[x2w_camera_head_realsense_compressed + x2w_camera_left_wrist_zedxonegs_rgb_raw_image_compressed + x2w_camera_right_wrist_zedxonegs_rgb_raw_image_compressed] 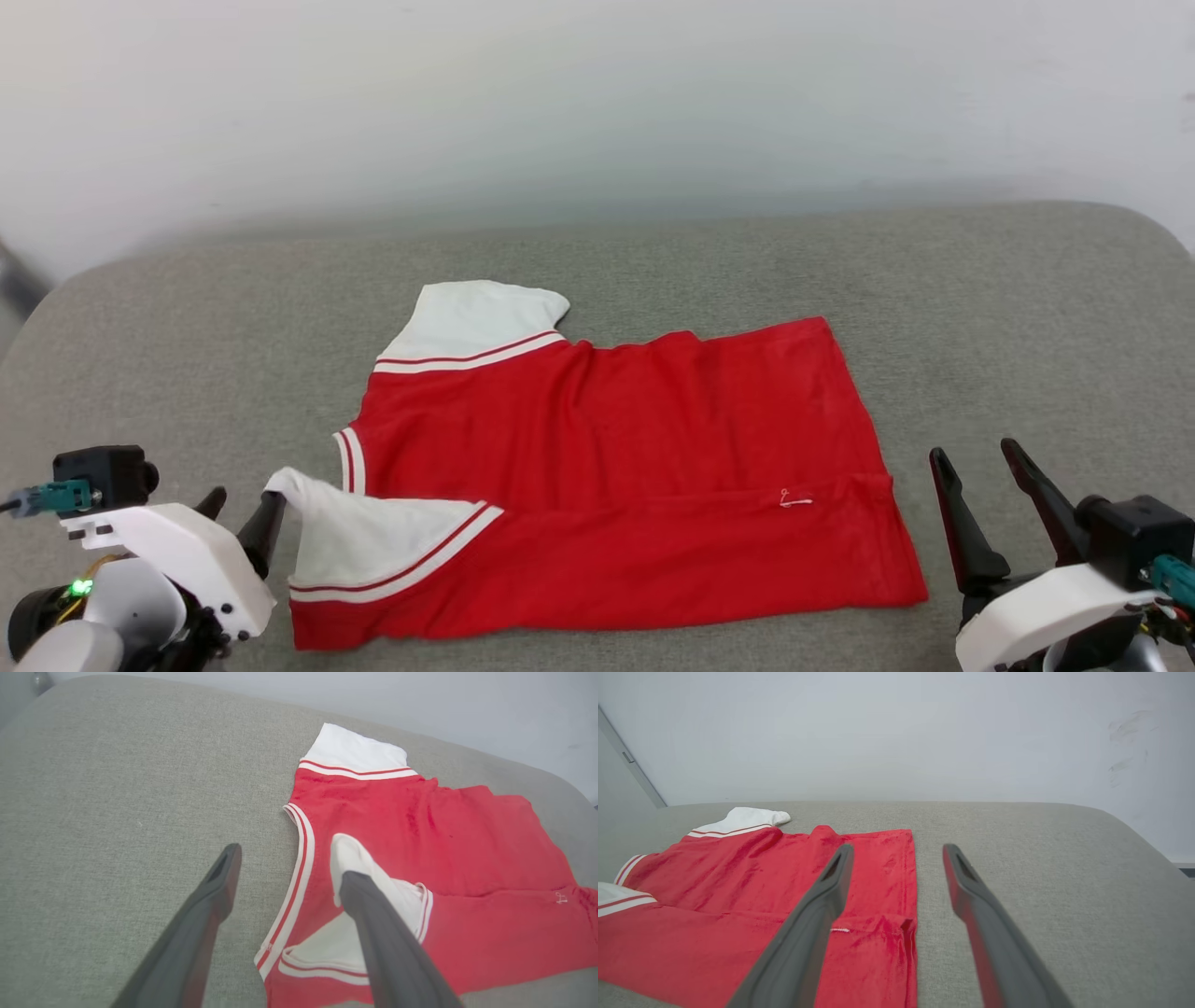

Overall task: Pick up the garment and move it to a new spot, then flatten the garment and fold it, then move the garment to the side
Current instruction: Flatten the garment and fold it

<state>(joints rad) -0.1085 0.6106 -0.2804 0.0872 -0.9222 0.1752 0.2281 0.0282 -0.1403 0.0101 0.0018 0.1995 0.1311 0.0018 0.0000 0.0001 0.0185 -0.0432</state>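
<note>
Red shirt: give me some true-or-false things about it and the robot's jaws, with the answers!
1. The red thin-fabric jersey with white sleeves lies on the grey fabric cushion. True.
2. The jaws of the right gripper are shut on it. False: they stand open, beside its hem.
3. Big numbers show on the jersey. False: the side facing up is plain red.
4. The jaws of the left gripper stand open by a white sleeve. True.
</note>
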